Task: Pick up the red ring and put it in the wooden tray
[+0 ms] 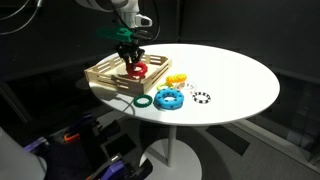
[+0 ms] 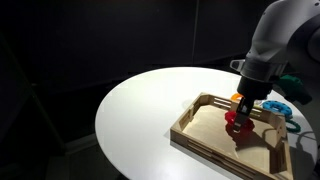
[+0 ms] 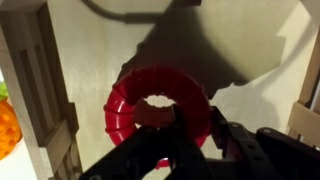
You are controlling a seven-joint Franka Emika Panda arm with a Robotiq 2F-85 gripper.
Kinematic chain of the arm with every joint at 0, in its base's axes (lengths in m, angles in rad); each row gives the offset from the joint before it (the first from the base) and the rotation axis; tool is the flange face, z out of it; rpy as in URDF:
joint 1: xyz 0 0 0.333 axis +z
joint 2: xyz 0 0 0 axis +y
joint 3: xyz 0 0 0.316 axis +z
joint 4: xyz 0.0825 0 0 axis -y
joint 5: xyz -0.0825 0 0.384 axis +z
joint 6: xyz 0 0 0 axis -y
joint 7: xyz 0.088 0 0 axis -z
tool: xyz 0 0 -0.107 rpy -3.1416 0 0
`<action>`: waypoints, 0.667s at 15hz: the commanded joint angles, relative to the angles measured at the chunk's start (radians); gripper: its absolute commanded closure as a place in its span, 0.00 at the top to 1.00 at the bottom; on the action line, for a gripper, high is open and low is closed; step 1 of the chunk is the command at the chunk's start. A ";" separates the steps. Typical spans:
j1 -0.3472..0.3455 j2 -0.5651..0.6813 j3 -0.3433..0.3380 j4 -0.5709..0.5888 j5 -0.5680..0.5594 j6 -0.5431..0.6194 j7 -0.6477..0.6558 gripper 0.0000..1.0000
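The red ring hangs in my gripper just above the floor of the wooden tray. In the wrist view the red ring fills the middle. One finger of my gripper sits in the ring's hole and the other outside its rim, over the tray's light wood. In an exterior view the gripper holds the ring inside the tray, near its far side. I cannot tell whether the ring touches the floor.
The tray stands on a round white table. Beside the tray lie a green ring, a blue toothed ring, a yellow ring and a black-and-white ring. An orange object lies outside the tray wall.
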 commanded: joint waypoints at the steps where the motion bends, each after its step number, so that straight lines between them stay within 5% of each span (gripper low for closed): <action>1: -0.024 0.030 0.019 0.022 -0.023 0.002 0.022 0.54; 7: -0.034 -0.016 0.021 0.031 -0.011 -0.039 0.019 0.99; 10: -0.047 -0.064 0.011 0.032 -0.026 -0.083 0.041 1.00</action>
